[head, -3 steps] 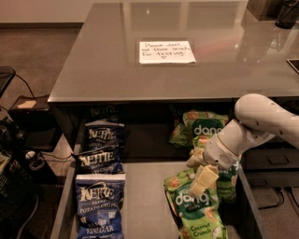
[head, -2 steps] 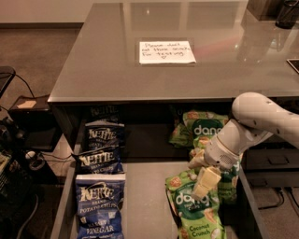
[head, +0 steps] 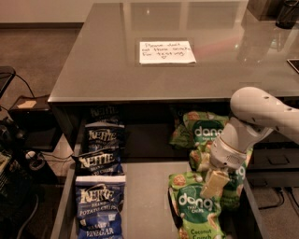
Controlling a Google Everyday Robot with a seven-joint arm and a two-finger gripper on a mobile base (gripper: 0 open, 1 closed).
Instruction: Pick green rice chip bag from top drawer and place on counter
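Observation:
The top drawer (head: 145,196) is pulled out under the counter (head: 117,70). Four light green rice chip bags lie along its right side: one at the front (head: 196,207), two at the back (head: 205,131), and one in the middle (head: 236,184), mostly hidden by my arm. My gripper (head: 209,172) hangs from the white arm at the right, low over the middle bag and the top edge of the front bag. Its cream fingers (head: 215,183) stand apart, open, and hold nothing.
Four dark blue Kettle chip bags (head: 100,200) lie in a row along the drawer's left side. A white handwritten note (head: 167,51) lies on the counter, and a dark object (head: 286,13) stands at its far right corner. Cables and gear (head: 23,158) crowd the floor at left.
My gripper has shifted slightly to the right over the green bags. The front bag has moved slightly to the right.

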